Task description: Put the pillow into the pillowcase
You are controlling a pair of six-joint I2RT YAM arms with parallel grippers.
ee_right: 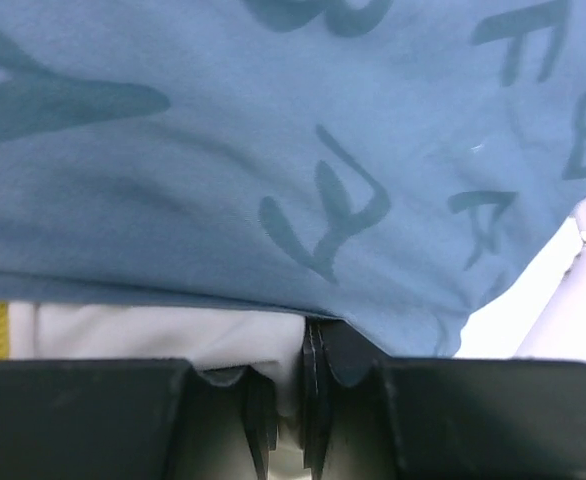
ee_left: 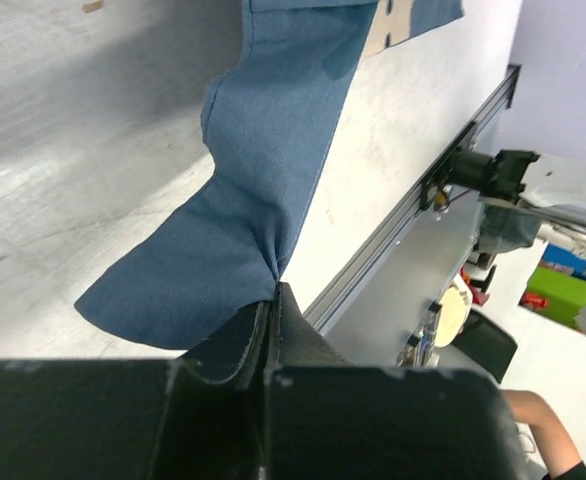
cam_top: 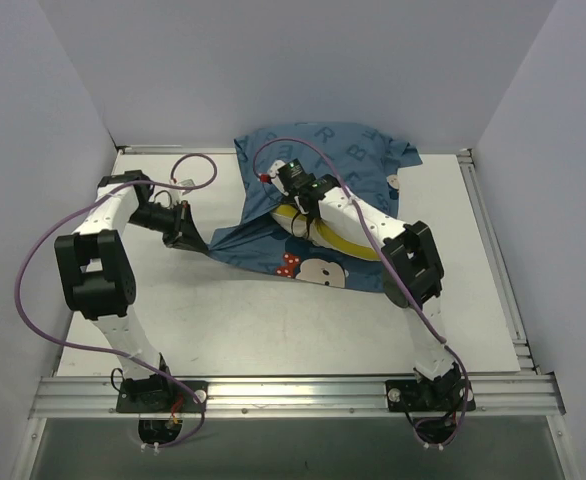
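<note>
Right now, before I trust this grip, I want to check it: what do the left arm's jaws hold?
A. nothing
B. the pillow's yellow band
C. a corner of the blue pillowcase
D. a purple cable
C: in the left wrist view the left arm's jaws are shut on a bunched corner of the pillowcase.
</note>
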